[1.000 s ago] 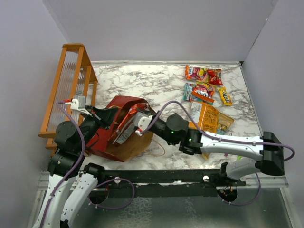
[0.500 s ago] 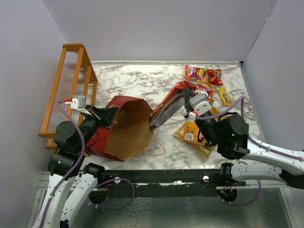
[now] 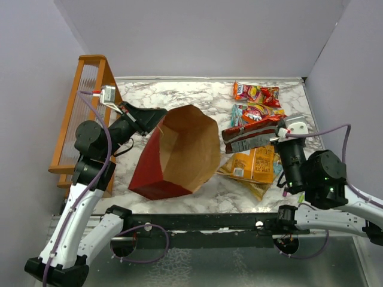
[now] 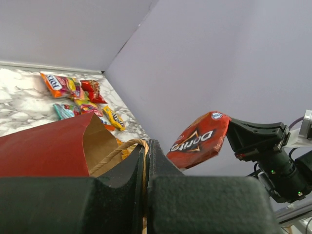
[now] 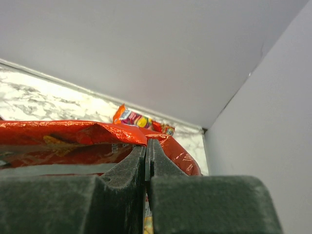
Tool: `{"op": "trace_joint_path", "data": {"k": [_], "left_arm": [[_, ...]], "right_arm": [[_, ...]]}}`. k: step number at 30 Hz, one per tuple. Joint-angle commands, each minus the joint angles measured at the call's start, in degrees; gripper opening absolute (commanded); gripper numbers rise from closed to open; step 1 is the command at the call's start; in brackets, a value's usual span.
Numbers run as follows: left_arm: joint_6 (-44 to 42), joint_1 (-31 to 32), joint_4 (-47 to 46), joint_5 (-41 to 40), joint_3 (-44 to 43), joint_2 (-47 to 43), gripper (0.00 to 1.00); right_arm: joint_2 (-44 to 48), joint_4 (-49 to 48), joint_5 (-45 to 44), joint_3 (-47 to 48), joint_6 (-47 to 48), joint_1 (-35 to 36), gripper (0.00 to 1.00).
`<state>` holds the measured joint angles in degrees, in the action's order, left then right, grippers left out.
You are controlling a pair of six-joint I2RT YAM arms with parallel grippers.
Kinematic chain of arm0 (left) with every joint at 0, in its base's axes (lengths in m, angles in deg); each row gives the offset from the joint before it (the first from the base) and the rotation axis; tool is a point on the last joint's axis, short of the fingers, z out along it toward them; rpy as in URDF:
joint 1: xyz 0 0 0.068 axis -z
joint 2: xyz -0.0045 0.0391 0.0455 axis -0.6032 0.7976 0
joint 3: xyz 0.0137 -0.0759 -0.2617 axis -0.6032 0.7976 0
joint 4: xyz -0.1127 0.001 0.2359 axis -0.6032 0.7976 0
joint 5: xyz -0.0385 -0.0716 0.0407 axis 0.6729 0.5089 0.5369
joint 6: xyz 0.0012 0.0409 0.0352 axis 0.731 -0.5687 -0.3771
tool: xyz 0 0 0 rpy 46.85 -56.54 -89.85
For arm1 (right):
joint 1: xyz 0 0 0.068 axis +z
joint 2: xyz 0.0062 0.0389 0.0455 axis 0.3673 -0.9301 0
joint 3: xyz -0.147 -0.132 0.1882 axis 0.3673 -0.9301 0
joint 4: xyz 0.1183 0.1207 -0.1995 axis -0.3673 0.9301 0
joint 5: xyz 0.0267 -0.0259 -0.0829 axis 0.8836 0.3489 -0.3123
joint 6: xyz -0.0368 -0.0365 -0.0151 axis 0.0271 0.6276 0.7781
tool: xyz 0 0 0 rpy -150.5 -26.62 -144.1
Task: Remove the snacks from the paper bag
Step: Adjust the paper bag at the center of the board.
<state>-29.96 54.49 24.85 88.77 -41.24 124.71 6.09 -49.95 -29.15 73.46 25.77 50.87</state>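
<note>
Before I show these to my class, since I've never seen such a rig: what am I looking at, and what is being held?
These are two robot arms bolted at the near edge of a marble table. One picture looks down from above and behind them; the other two come from a camera on each wrist. The left claw is shut on the twisted tan handle of the dark red paper bag, whose brown inside shows no packets. The right claw is shut on a shiny red chip bag. More bright snack packets lie at the far right, and an orange wooden rack stands on the left.
</note>
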Motion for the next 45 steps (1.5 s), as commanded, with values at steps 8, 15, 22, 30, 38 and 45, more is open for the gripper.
{"op": "trace_joint_path", "data": {"k": [8, 15, 22, 30, 38, 45], "left_arm": [[-1.79, 0.04, 6.71, -7.95, 4.18, -0.97, 0.0], [-7.44, 0.06, 26.93, -24.25, 3.39, -2.05, 0.0], [-8.66, 0.09, 33.61, -32.92, 2.11, -3.59, 0.0], [-9.95, 0.02, 34.95, -33.92, 1.91, -4.68, 0.03], [-10.81, 0.06, 34.27, -33.07, 0.01, -4.81, 0.17], [-12.12, 0.02, 34.05, -32.21, -1.73, -4.77, 0.53]], "right_arm": [[0.33, 25.53, -3.45, 0.55, -27.22, 0.33, 0.01], [-6.87, 1.32, 0.36, -6.86, -17.07, -1.5, 0.01], [-14.81, 12.34, 14.8, -2.25, -31.43, -18.36, 0.01], [-15.68, 22.38, 22.33, -2.43, -44.39, -26.39, 0.01], [-12.81, 38.94, 31.07, 2.82, -63.68, -27.34, 0.01], [-18.02, 53.24, 18.37, 4.73, -76.04, -28.44, 0.01]]}}
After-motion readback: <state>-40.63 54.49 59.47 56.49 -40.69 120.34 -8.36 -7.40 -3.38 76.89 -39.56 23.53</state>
